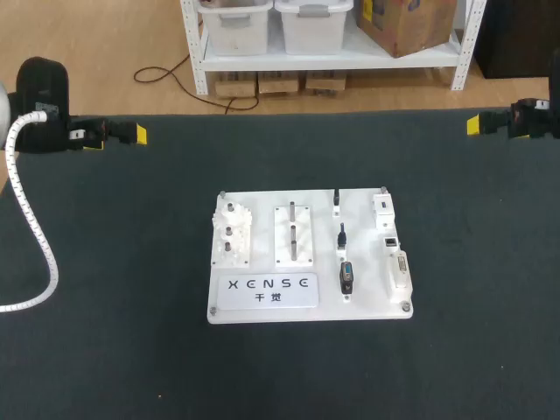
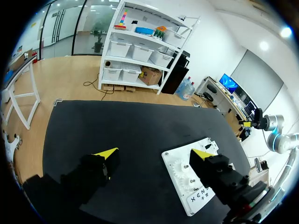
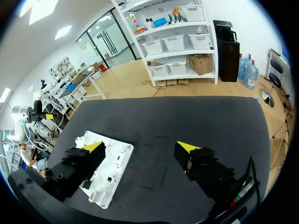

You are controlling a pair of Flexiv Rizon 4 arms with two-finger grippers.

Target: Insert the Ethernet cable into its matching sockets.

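A white board (image 1: 367, 302) with several fixtures lies in the middle of the dark table. Small black plugs (image 1: 341, 236) stand in its middle-right column, and a small dark socket (image 1: 390, 239) sits on its right side. I cannot make out which piece is the Ethernet cable. My left gripper (image 1: 131, 134) hovers at the far left edge of the table, open and empty. My right gripper (image 1: 479, 125) hovers at the far right edge, also open and empty. In the left wrist view the board (image 2: 180, 161) lies under that gripper's (image 2: 155, 154) one finger. In the right wrist view the board (image 3: 114, 163) lies beside one finger of that gripper (image 3: 140, 147).
A white ribbed hose (image 1: 35, 227) from my left arm curves over the table's left side. The dark mat (image 1: 280, 376) surrounds the board on all sides.
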